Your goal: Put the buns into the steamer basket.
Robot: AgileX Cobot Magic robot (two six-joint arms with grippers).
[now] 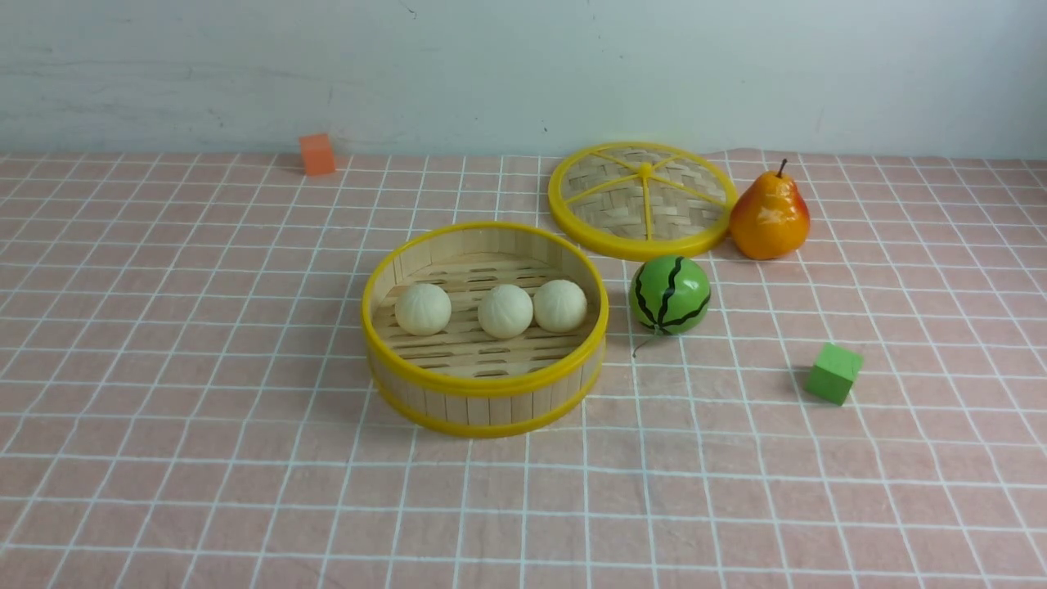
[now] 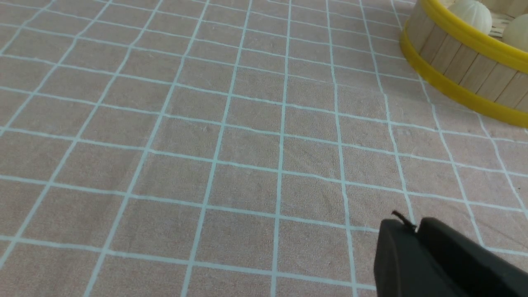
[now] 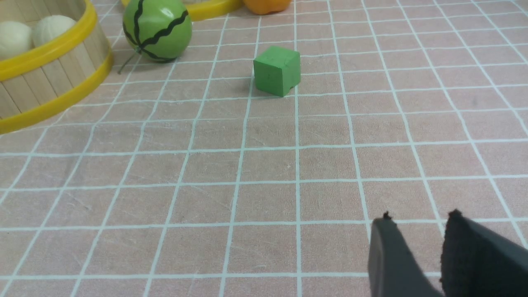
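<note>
Cream-white buns [image 1: 505, 311] look soft, light; I'd pinch low on the sides w/ care. All three sit in the basket [image 1: 486, 384]. My left gripper [image 2: 416, 227] is nearly closed, right gripper [image 3: 416, 220] partly open, both empty

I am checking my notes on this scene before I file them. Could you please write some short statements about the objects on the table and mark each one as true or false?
1. All three buns lie inside the steamer basket. True.
2. The lid covers the steamer basket. False: it lies flat on the cloth behind the basket, beside the pear.
3. The toy watermelon sits in the basket. False: it is on the cloth, to the basket's right.
4. The green cube stands apart from the other things. True.
5. The right gripper holds a bun. False: nothing is between its fingers.
</note>
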